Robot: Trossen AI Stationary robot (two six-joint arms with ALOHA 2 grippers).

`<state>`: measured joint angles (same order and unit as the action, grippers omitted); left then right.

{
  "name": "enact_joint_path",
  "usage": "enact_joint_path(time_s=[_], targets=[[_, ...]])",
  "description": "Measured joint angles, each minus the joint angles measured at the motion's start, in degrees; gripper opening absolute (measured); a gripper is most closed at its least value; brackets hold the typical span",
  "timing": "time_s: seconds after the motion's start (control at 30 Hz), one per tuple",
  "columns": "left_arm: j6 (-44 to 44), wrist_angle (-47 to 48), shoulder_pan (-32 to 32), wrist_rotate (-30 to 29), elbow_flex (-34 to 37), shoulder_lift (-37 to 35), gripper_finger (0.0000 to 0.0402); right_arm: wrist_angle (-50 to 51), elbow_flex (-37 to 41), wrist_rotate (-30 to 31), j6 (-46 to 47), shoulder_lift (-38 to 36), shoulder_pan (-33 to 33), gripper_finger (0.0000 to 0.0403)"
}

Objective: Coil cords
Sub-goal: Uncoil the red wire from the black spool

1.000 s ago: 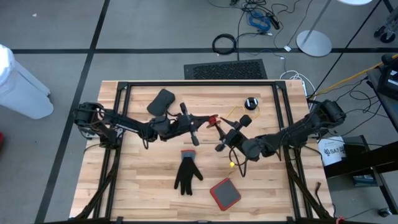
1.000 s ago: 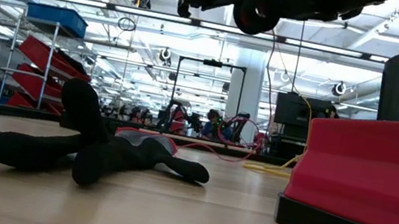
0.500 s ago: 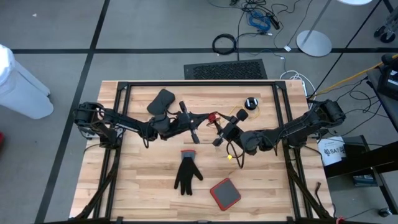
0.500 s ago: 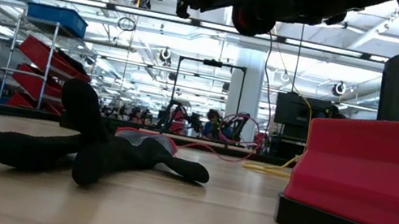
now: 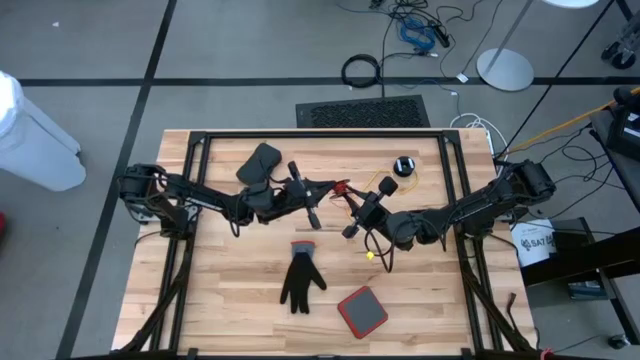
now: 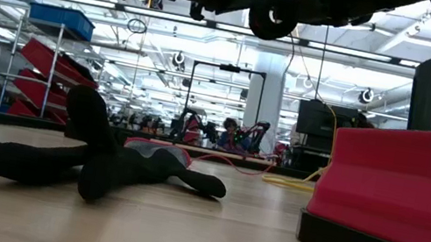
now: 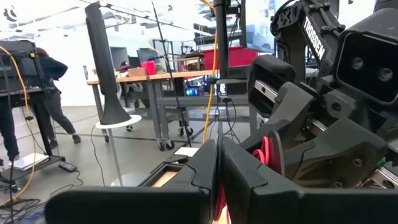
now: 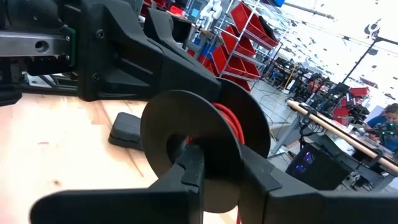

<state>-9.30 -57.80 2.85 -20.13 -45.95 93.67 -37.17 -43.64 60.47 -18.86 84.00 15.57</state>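
Observation:
A small black round puck (image 8: 186, 134) with red winding (image 8: 231, 127) hangs above the table's middle, between my two grippers. My right gripper (image 5: 354, 203) is shut on it. My left gripper (image 5: 336, 187) faces it, shut on a red piece (image 7: 221, 200). A thin yellow cord (image 5: 372, 248) hangs slack below my right gripper. A second puck (image 5: 403, 166) lies flat near the far edge, its yellow cord (image 5: 378, 181) trailing toward the grippers. In the low view the held puck (image 6: 272, 13) is well above the tabletop. My left gripper has a red piece (image 7: 221, 200) pinched between its two fingers, which come level from the table's left. What this piece belongs to is hidden by the fingers. My right gripper pinches the puck's rim (image 8: 214, 163) between its two fingers, one on each flat face. The fingers come level from the table's right. The puck stands on edge, clear of the table.
A black glove (image 5: 302, 280) lies near the table's middle front, and a red case (image 5: 361, 311) sits at the near edge right of it. A flat black pad (image 5: 259, 162) lies at the far left. A black frame (image 5: 320, 135) rims the table.
My right gripper has moved a little toward the left gripper and the far edge, and its fingers have closed on the puck. The yellow cord's hanging end has moved with it. My left arm has kept still.

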Motion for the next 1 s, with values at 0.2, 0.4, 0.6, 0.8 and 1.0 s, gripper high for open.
enact_joint_path(time_s=[0.2, 0.4, 0.6, 0.8, 1.0], targets=[[-2.83, 0.47, 0.06, 0.44, -0.01, 0.0, 0.0028, 0.66, -0.02, 0.48, -0.04, 0.0, 0.61, 0.0044], [-4.37, 1.23, -0.09, 1.81, 0.0, 0.0, 0.0029, 0.9, 0.0, 0.91, -0.32, -0.02, 1.19, 0.0045], [-4.57, 1.66, -1.67, 6.69, 0.0, -0.02, 0.003, 1.32, 0.0, 1.45, 0.17, -0.02, 1.31, 0.0045], [-3.07, 1.85, -3.34, 12.03, 0.02, -0.02, 0.003, 1.77, 0.0, 0.73, 0.4, -0.08, 1.84, 0.0045], [0.02, 2.62, -5.08, 17.27, 0.07, 0.0, 0.003, 3.79, 0.0, -0.23, 1.86, -0.13, 1.84, 0.0045]])
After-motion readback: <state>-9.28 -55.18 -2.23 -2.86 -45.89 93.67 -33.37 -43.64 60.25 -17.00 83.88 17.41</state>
